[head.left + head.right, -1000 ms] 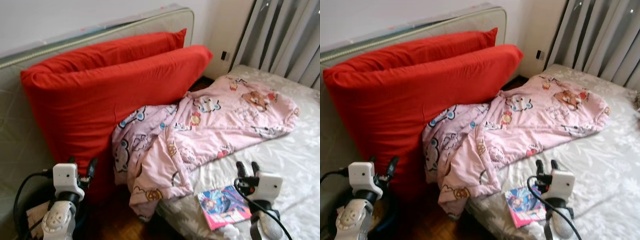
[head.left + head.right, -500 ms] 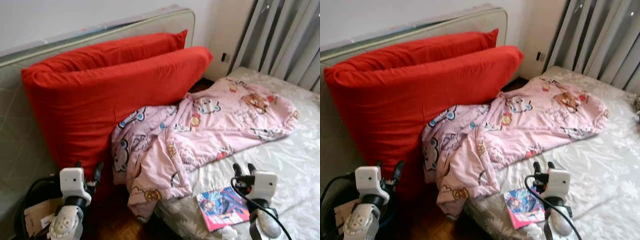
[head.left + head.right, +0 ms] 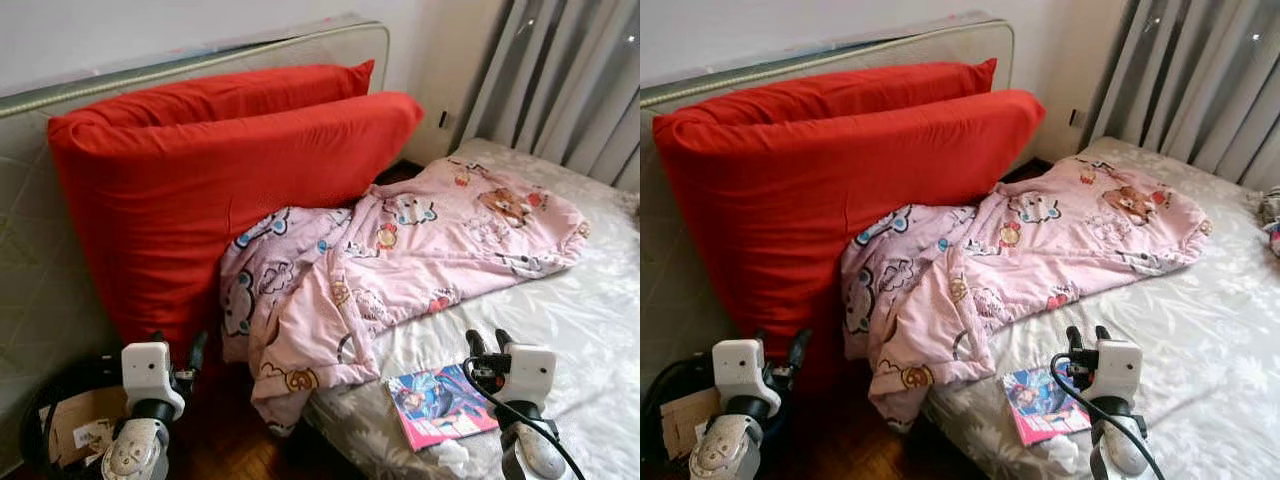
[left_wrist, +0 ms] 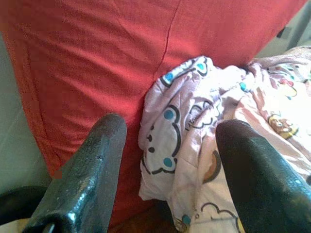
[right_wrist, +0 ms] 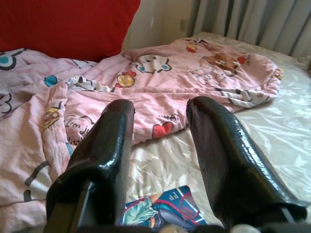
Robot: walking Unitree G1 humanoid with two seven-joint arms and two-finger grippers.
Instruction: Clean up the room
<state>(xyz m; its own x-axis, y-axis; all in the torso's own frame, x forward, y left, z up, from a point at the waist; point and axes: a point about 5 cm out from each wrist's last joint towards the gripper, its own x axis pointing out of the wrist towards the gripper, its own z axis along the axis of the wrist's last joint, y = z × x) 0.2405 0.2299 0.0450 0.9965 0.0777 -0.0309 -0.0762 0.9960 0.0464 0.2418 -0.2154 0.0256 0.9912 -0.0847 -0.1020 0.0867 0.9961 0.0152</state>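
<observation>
A pink cartoon-print blanket (image 3: pixel 420 250) lies crumpled across the bed (image 3: pixel 590 320), one corner hanging over the near edge toward the floor. It rests against one big folded red cushion (image 3: pixel 220 170) that leans on an upright mattress. A colourful comic book (image 3: pixel 440 405) sits near the bed's front corner. My right gripper (image 3: pixel 487 342) hovers open just above the book. Low on the left, in front of the red cushion, my left gripper (image 3: pixel 177 350) is open, with the blanket's hanging corner (image 4: pixel 184 145) ahead of its fingers.
An upright grey mattress (image 3: pixel 40 260) stands against the wall behind the cushion. A round dark bin (image 3: pixel 60 430) with cardboard inside sits on the wooden floor at the lower left. Grey curtains (image 3: pixel 570 80) hang at the back right. A crumpled white tissue (image 3: pixel 450 458) lies by the book.
The camera has shifted slightly. My left gripper has dropped lower and moved a bit right toward the cushion. The right gripper stays over the book.
</observation>
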